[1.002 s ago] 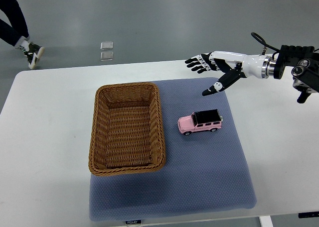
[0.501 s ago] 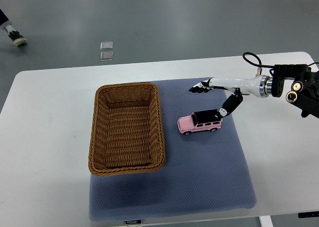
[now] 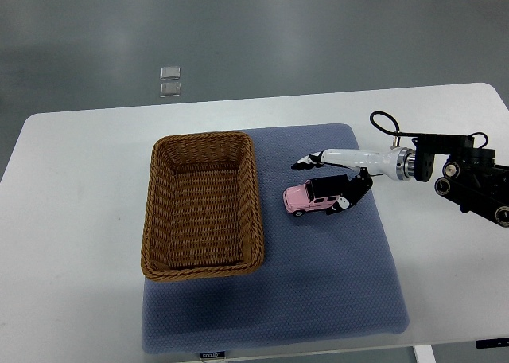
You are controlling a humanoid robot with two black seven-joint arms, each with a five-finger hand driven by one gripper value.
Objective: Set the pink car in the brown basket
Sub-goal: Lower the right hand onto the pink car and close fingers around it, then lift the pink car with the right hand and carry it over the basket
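Observation:
The pink toy car with a black roof stands on the blue mat, just right of the brown wicker basket, which holds nothing. My right hand comes in from the right and straddles the car's rear half. Its fingers are spread past the car's far side, and the thumb rests against the near rear corner. The hand is open and not closed around the car. The left arm is out of view.
The mat lies on a white table whose far edge borders the grey floor. The right forearm and wrist housing hover over the table's right side. Two small clear squares lie on the floor beyond.
My right hand has dropped and moved left, from above the mat's far right corner down onto the car. A person's foot at the upper left has left the picture.

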